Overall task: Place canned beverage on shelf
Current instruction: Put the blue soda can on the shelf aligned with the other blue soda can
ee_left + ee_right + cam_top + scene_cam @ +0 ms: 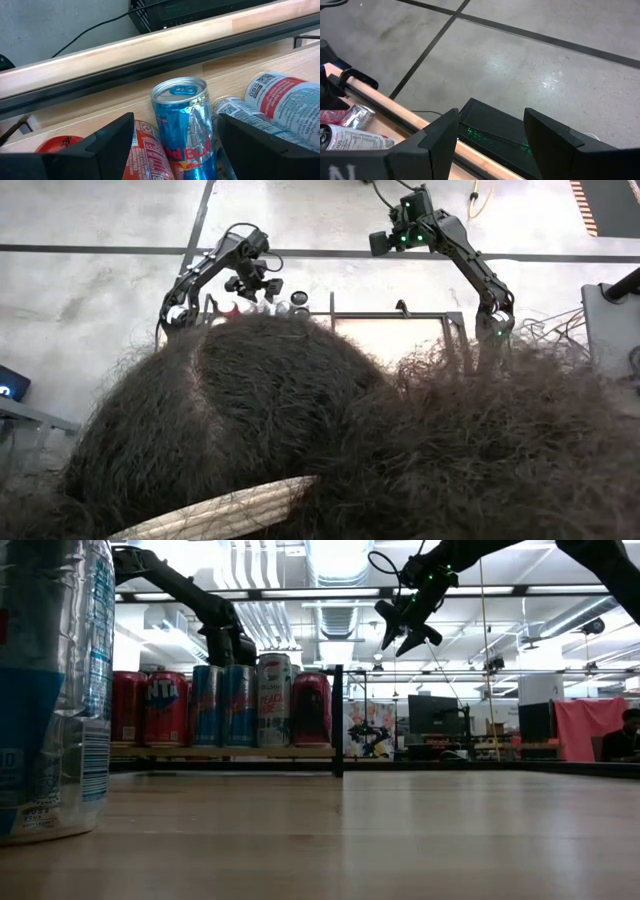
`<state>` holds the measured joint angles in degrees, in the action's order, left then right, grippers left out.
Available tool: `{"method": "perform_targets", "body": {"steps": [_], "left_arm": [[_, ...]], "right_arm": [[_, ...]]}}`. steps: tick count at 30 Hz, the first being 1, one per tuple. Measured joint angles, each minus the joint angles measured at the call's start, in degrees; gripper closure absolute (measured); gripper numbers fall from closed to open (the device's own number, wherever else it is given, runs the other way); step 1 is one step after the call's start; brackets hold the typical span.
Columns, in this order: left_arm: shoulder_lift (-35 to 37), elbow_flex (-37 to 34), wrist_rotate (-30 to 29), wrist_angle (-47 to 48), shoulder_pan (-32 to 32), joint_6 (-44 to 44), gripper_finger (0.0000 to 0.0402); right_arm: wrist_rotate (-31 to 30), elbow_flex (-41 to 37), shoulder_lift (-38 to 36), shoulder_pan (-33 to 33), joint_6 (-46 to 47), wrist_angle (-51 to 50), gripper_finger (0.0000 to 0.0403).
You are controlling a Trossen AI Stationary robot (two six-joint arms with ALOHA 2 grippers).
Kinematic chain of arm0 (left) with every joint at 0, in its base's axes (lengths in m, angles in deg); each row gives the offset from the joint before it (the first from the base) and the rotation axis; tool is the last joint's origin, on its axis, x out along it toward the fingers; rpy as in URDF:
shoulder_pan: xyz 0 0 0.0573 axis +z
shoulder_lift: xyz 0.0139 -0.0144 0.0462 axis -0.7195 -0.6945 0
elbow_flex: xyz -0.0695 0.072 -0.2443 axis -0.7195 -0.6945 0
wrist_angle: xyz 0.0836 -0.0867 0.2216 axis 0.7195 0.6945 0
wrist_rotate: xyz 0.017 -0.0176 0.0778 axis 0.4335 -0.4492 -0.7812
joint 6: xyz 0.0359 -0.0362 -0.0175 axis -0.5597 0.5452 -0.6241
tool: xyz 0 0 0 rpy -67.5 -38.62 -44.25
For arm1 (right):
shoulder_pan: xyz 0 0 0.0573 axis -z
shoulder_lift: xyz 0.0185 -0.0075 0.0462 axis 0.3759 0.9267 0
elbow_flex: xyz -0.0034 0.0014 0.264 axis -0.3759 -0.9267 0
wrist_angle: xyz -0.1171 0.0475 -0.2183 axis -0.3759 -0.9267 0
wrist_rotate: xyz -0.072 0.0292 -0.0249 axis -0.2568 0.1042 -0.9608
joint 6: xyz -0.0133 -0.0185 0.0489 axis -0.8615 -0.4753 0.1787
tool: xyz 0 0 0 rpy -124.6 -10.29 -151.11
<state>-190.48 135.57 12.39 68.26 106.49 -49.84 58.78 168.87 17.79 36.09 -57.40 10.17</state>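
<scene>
Left gripper (172,145) spread wide astride blue can (185,125) on shelf (225,751), clasping nothing. Row packed tight; careless withdrawal risks toppling neighbours. Right gripper (405,628) parted, empty, aloft.

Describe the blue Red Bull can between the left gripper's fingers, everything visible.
The blue Red Bull can is a slim aluminium can, blue and silver with red lettering, silver top with a blue pull tab, unopened as far as shows. It stands upright on the shelf of light wood, among other cans close on both sides. The left gripper straddles it, jaws open, fingers apart from its sides. In the low view it sits in the row under that arm.
</scene>
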Motion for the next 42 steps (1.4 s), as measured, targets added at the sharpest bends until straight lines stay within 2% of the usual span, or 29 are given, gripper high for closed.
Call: {"method": "perform_targets", "body": {"steps": [33,42], "left_arm": [[0.0,-2.8,-0.1,-2.4,-1.5,0.0,0.0132],[0.0,-2.8,-1.6,-2.7,-1.8,0.0,0.0132]], "right_arm": [[0.0,-0.2,0.0,0.0,-1.0,0.0,0.0191],[0.0,-0.2,0.0,0.0,-1.0,0.0,0.0191]]}}
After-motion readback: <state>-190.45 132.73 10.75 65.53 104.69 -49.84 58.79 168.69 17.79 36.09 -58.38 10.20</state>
